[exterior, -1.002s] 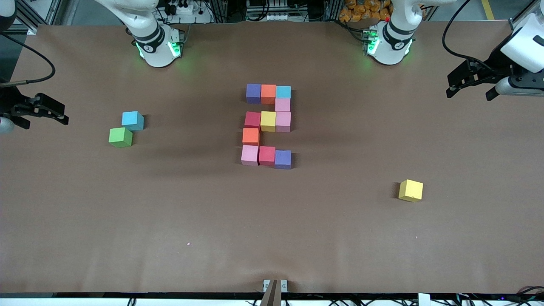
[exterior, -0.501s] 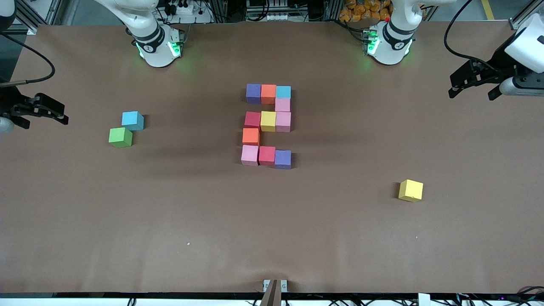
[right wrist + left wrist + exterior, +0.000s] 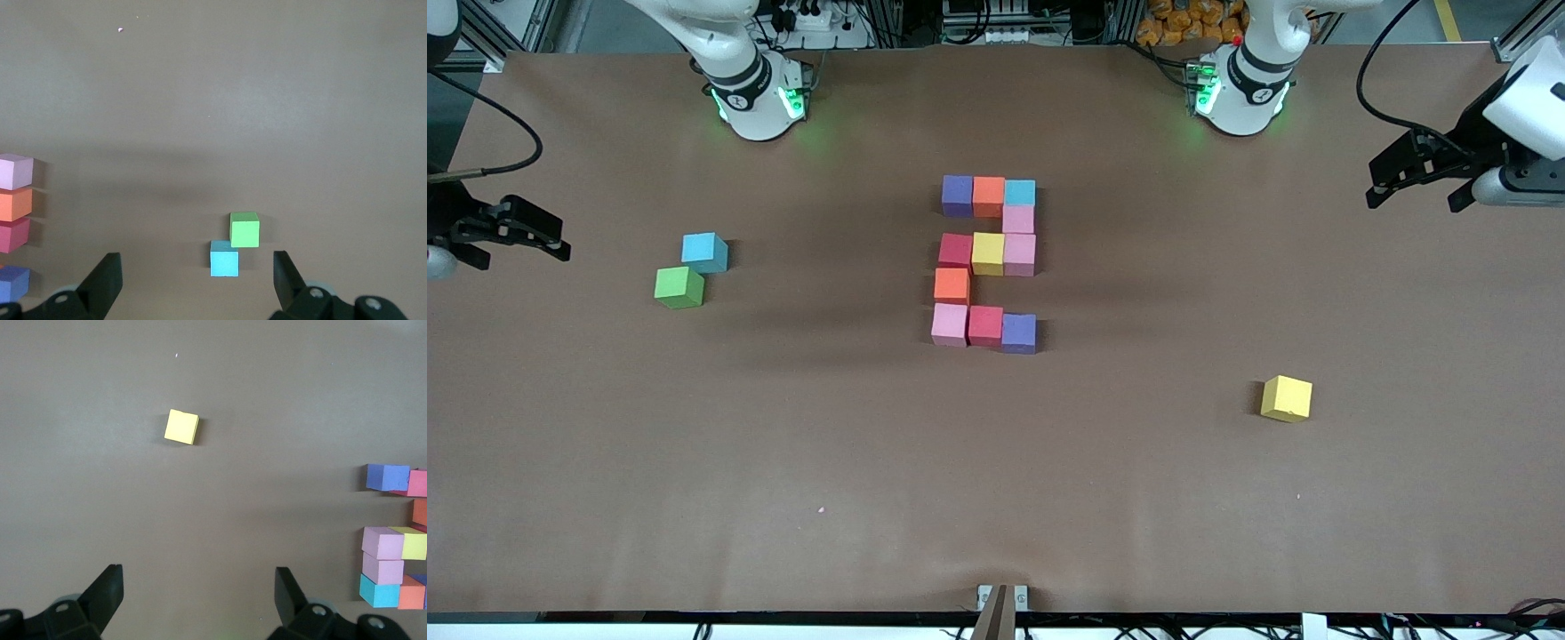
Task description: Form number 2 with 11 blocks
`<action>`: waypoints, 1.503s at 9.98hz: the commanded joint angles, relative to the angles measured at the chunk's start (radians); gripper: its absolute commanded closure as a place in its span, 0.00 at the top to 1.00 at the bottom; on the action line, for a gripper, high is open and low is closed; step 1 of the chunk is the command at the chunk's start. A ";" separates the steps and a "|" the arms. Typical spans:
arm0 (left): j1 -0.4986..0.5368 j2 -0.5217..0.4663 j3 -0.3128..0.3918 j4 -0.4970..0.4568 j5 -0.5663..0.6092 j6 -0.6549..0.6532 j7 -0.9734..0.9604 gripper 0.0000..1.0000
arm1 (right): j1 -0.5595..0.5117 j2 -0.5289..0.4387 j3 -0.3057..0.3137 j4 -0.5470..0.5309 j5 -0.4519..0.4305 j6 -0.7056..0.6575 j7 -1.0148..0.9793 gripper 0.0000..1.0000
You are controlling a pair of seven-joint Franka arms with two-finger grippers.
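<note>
Eleven blocks lie together mid-table as a blocky number 2 (image 3: 988, 252), five rows tall, with a purple cube (image 3: 958, 195) at one far corner and another purple cube (image 3: 1019, 332) at the near corner. Part of the number 2 (image 3: 383, 543) shows in the left wrist view, and its pink corner cube (image 3: 16, 171) in the right wrist view. My left gripper (image 3: 1412, 201) (image 3: 198, 572) hangs open and empty over the left arm's end of the table. At the right arm's end my right gripper (image 3: 523, 258) (image 3: 196, 256) is also open and empty.
A loose yellow cube (image 3: 1287, 397) (image 3: 182, 427) lies toward the left arm's end, nearer the front camera than the digit. A light blue cube (image 3: 704, 252) (image 3: 224, 259) and a green cube (image 3: 679, 287) (image 3: 245, 229) touch at a corner toward the right arm's end.
My left gripper has drifted slightly toward its end of the table. The right gripper and all cubes have stayed put.
</note>
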 commanded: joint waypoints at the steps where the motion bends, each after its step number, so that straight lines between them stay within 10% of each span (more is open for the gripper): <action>1: 0.006 0.012 0.002 0.031 -0.008 -0.018 -0.010 1.00 | -0.005 0.005 0.005 0.018 -0.012 -0.015 0.001 1.00; 15: 0.067 0.011 0.004 0.042 -0.005 -0.018 0.004 1.00 | -0.007 0.010 0.004 0.023 -0.018 -0.014 0.001 1.00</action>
